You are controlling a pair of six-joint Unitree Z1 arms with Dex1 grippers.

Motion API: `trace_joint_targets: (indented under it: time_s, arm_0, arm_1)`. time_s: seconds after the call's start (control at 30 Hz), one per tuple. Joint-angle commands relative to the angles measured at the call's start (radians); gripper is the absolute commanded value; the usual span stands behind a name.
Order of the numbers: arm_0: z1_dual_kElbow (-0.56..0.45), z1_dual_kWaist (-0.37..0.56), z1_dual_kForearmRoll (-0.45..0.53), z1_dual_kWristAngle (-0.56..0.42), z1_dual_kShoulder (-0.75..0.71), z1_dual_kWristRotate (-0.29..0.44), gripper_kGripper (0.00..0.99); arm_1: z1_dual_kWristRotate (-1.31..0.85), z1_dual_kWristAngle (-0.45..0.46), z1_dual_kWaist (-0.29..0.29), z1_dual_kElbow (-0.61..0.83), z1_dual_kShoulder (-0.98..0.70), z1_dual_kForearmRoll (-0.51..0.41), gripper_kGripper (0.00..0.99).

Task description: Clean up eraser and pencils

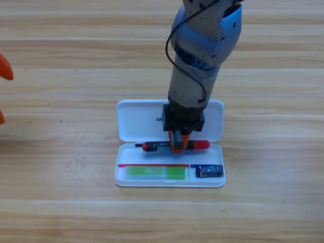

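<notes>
Centrally, the right arm's black, orange-jawed pincer [177,144] is gripping the black-barrelled, red-ended pencil [199,145] over the open white plastic case [132,121] on the wooden desk [61,202]. Already stowed are the light green pencil [154,172] and dark navy eraser [209,171]. Releasing is remaining. The left pincer [3,81] is waiting at the picture's left edge.

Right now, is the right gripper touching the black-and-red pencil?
Touching. In the high view the right gripper has its orange jaws wrapped around the middle of the black-and-red pencil, which lies across the white case.
</notes>
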Motion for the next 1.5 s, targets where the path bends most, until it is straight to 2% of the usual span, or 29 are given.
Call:
trace_joint_targets:
  time_s: [0.03,0.07,0.13,0.33,0.4,0.53,0.63,0.73,0.8,0.87,0.97,1.13,1.5]
  arm_0:
    - [0.043,0.018,-0.027,-0.015,-0.017,0.003,0.990]
    - [0.047,0.018,-0.030,-0.015,-0.017,0.003,0.990]
    - [0.053,0.018,-0.035,-0.015,-0.015,0.001,0.990]
    - [0.056,0.018,-0.046,-0.016,-0.014,0.001,0.990]
    - [0.051,0.018,-0.050,-0.021,-0.012,0.001,0.990]
    - [0.017,0.013,-0.073,-0.044,0.002,-0.016,0.989]
    - [-0.030,-0.027,-0.116,-0.056,0.045,-0.043,0.966]
    - [-0.141,-0.062,-0.129,-0.085,0.161,-0.055,0.833]
    - [-0.228,-0.071,-0.127,-0.123,0.256,-0.055,0.678]
    - [-0.319,-0.076,-0.127,-0.168,0.354,-0.052,0.462]
    - [-0.443,-0.076,-0.121,-0.252,0.497,-0.057,0.023]
    - [-0.530,-0.081,-0.122,-0.355,0.644,-0.083,0.000]
    - [-0.546,-0.100,-0.118,-0.536,0.775,-0.097,0.000]
  arm_1:
    - [0.042,0.000,0.030,0.026,0.009,0.006,0.857]
    - [0.045,0.011,0.030,0.037,-0.016,0.007,0.933]
    - [0.050,0.045,0.030,0.072,-0.085,0.007,0.968]
    - [0.082,0.244,0.032,0.255,-0.476,-0.003,0.983]
    - [0.127,0.295,0.032,0.356,-0.634,-0.065,0.985]
    - [0.233,0.326,0.029,0.620,-0.905,-0.286,0.986]
    - [0.259,0.321,0.029,0.738,-0.993,-0.341,0.986]
    - [0.273,0.329,0.029,0.793,-1.000,-0.344,0.986]
    - [0.282,0.341,0.029,0.824,-1.000,-0.356,0.986]
    - [0.288,0.341,0.027,0.845,-1.007,-0.368,0.986]
    - [0.294,0.346,0.027,0.864,-1.019,-0.384,0.986]
    - [0.305,0.350,0.027,0.879,-1.011,-0.408,0.986]
    - [0.323,0.350,0.027,0.887,-0.979,-0.434,0.986]
